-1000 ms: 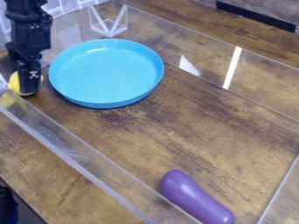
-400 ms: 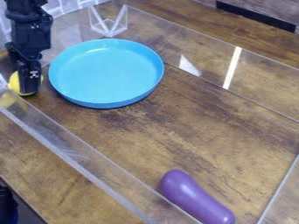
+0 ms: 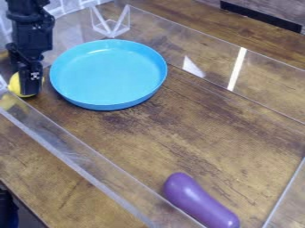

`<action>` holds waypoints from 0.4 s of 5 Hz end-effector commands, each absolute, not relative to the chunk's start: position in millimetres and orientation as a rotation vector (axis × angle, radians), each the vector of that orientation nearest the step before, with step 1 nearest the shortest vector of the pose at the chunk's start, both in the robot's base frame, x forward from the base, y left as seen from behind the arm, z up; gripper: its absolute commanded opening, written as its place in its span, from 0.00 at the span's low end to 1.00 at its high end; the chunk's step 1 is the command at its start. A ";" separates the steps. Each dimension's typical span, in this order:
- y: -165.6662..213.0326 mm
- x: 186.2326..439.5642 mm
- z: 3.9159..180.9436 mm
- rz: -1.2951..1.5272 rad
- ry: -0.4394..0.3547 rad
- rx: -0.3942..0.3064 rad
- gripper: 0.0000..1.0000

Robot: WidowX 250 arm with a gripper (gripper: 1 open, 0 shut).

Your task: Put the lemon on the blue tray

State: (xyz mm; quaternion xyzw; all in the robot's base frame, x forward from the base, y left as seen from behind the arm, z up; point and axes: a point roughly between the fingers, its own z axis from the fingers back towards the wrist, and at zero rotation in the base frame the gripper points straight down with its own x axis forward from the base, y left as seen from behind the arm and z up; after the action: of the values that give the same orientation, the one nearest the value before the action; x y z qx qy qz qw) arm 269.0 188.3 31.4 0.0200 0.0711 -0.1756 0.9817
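- The tool (image 3: pixel 28 82) is closed on the lemon (image 3: pixel 14 85), at the left edge of the view; its dark fingers cover a part of the fruit, so I cannot see exactly how deep the grip is.
- The lemon is beside the blue tray (image 3: pixel 109 73), near its left rim, and it is not on the tray.
- The step in hand, as I judge it, is to secure the lemon and lift it. The grip should be firm but not hard, because a smooth oval fruit can slip out if it is held only near its end.
- It is better to go straight up first, until the lemon is higher than the raised rim, and only then to move sideways; a low path could push the tray.
- Above the middle of the tray, the tool should go down low before it opens, so that the lemon does not roll much.
- The tabletop is brown wood with visible grain, and clear strips, maybe of plastic, cross it.
- A purple eggplant-shaped thing (image 3: pixel 199 201) lies near the bottom edge, well apart from the tray.
- A white wire-like object (image 3: pixel 110 21) stands behind the tray.
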 end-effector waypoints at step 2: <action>185.0 280.5 37.9 -0.375 0.120 0.063 0.00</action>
State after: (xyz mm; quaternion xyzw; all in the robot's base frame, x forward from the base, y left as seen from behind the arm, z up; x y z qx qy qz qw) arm 270.7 186.9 31.2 0.0219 0.0712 -0.1780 0.9812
